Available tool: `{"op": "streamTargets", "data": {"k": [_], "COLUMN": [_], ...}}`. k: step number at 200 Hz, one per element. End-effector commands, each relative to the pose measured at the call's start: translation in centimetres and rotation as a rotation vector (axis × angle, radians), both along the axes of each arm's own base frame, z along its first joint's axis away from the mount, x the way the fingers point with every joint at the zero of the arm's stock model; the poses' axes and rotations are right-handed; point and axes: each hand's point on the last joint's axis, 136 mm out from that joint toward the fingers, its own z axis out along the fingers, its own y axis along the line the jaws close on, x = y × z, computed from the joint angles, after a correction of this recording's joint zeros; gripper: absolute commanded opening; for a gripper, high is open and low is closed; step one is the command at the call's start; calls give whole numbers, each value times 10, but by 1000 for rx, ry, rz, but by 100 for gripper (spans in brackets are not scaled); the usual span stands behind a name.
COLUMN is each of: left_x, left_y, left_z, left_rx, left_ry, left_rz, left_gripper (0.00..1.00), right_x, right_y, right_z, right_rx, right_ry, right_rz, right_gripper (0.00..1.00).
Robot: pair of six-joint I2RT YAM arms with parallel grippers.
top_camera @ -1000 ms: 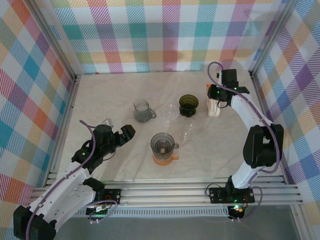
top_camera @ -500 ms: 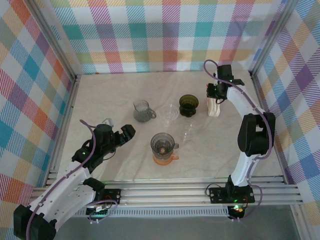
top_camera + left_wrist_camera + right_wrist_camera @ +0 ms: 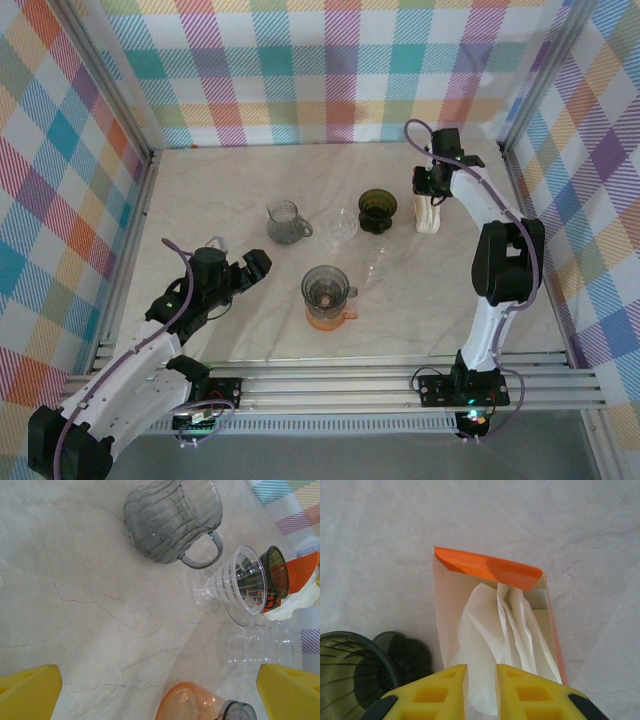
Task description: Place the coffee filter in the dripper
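Several white coffee filters [image 3: 480, 645] stand in an open box with an orange flap [image 3: 490, 570] at the back right of the table [image 3: 428, 213]. My right gripper [image 3: 481, 690] hangs over that box [image 3: 430, 196], its yellow fingers slightly apart with nothing between them. A dark green dripper [image 3: 350, 670] stands just left of the box [image 3: 378, 210]. My left gripper [image 3: 255, 270] is open near the front left, nothing between its fingers [image 3: 160, 692].
A grey glass jug [image 3: 286, 222] and a clear dripper [image 3: 341, 226] stand mid-table. A clear glass vessel stands to their right. A glass vessel on an orange base [image 3: 327, 295] stands nearer me. Checked walls close in the table.
The right arm's elbow has swung back and up, and its wrist has shifted slightly over the filter box. The left arm has not moved.
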Motion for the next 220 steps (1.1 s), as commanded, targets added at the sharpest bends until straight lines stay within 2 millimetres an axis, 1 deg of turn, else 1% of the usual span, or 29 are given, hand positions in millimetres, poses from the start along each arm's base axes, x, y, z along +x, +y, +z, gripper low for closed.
{"op": "streamTargets", "data": {"k": [1,61,103,122,177,220], "left_x": [4,5,5,6,4,5], "left_y": [-2,-3,-3,-3,-3,-2], "left_z": [14,12,11,10,9,9], "left_rx": [-1,1,-3,-3,-4,0], "left_ry": [-37,-30,-29,-26,-22,-25], "left_rz": [-8,-7,-8,-6,-8,-5], "left_gripper": [100,100,100,100,100,100], "right_x": [5,5,7,8,7,7], "right_y": [1,-2,3,4,1,-1], "right_z": [2,-7,5,7,-9,-13], "right_rx": [-15,-53,-72,-81,-101,-121], "right_ry": [-2,16,-18,-15,22,25], "right_rz": [11,8,27,28,15,11], "right_gripper": [23,23,24,23,20,18]}}
